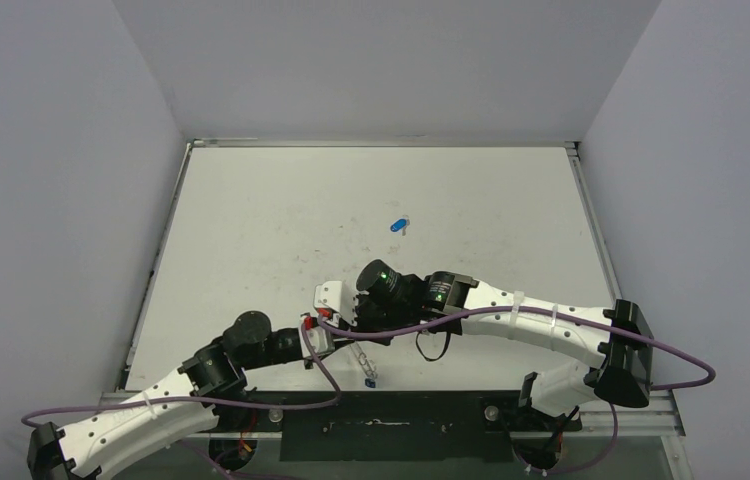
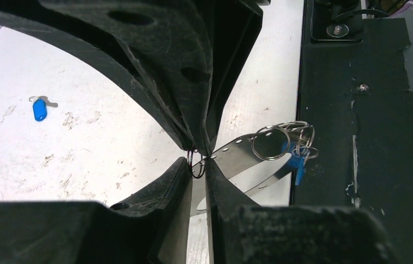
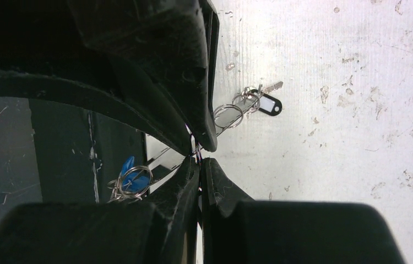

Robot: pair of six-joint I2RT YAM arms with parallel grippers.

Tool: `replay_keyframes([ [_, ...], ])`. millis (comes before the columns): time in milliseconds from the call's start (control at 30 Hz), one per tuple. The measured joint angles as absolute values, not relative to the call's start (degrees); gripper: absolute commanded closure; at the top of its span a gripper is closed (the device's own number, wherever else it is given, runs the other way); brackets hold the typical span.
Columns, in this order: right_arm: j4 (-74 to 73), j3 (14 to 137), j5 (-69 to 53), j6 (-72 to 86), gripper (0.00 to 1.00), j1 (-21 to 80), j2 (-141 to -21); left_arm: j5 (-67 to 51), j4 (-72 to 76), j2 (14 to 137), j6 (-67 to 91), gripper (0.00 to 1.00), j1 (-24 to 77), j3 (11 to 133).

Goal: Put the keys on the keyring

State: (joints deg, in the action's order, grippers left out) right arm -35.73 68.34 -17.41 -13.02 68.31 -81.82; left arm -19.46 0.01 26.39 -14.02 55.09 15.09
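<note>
One blue key (image 1: 398, 224) lies alone, well apart from the keyring (image 2: 237, 149).

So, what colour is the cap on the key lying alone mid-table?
Bright blue. The lone key shows best in the left wrist view.

This looks like a robotics lab test cell: a scuffed white flat bench (image 1: 251, 220) is boxed in by plain pale grey partition walls (image 1: 51, 200) at 9, 12 and 3 o'clock. At 6 o'clock, a white-and-black jointed left robot arm (image 1: 151, 415) and a matching right robot arm (image 1: 541, 322), trailing purple cables (image 1: 711, 374), are bolted to a black mounting strip (image 1: 381, 425).
</note>
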Motion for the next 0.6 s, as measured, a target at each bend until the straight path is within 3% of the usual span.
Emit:
replay_keyframes([
  [400, -35.7, 68.3, -17.4, -13.1, 1.0, 68.3, -81.3, -19.8, 0.1, 25.4, -13.9, 0.94, 55.1, 15.1],
  [600, -35.5, 68.3, -17.5, -13.1, 1.0, 68.3, -81.1, -19.8, -0.5, 24.2, -14.0, 0.82, 55.1, 15.1],
])
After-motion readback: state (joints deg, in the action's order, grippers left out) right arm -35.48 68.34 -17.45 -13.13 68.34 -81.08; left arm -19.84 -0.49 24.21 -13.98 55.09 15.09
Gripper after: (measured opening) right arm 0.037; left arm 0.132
